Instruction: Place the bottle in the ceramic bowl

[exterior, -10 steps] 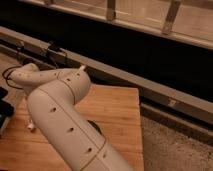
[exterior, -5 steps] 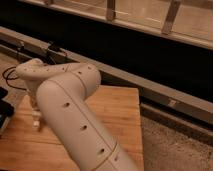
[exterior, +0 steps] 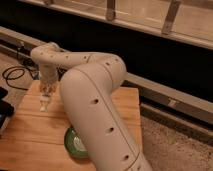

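Pincer closed, seemingly on bottle, above wooden table; ceramic bowl nearby; speckled floor right.

A cream-white robot arm, dotted with small dark holes, reaches over a honey-brown wooden desk streaked with paler grain. Its greyish-tan pincer, above the desk's far left corner, is closed on a white bottle. A glossy green bowl with a dark rim and lighter streaks inside shows beside the arm. A black cable loops at left. The floor is speckled grey, and the wall behind is black.
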Robot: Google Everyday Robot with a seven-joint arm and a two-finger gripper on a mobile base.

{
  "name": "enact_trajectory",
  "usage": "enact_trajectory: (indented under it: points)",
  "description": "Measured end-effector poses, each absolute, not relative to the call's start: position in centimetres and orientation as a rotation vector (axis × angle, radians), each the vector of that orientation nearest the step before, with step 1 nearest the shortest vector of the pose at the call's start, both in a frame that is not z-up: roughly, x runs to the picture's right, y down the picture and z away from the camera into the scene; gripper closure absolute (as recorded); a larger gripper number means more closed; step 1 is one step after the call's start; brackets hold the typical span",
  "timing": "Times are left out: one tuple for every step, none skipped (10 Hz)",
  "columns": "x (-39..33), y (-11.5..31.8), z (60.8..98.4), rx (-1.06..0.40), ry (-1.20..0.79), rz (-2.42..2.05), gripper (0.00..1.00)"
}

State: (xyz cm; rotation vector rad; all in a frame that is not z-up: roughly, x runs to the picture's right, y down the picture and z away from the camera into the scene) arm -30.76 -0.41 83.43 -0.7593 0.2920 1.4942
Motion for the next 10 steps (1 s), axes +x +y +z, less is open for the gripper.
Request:
enact_trajectory:
  points:
    - [-27.9,-1.3,84.3,-0.77,0.292,1.533,1.0]
    - [-26.4,-1.8,84.7,-0.766,0.294,1.549,1.0]
    - [-26.4,-1.6,84.7,-0.772,0.293,1.548,1.0]
    - [-26.9,-1.4,84.6,-0.777,0.292,1.543,1.0]
    - [-26.8,-1.5,84.7,-0.774,0.292,1.544,1.0]
    - [-26.6,-1.7,84.7,-0.772,0.292,1.543,1.0]
    - [-26.7,-1.6,84.8,-0.793,0.271,1.541,1.0]
    - [-25.7,-1.7,85.1,-0.803,0.246,1.551,1.0]
    - [-24.5,-1.5,85.1,-0.824,0.213,1.567,1.0]
    - [-22.8,-0.9,85.0,-0.844,0.178,1.588,1.0]
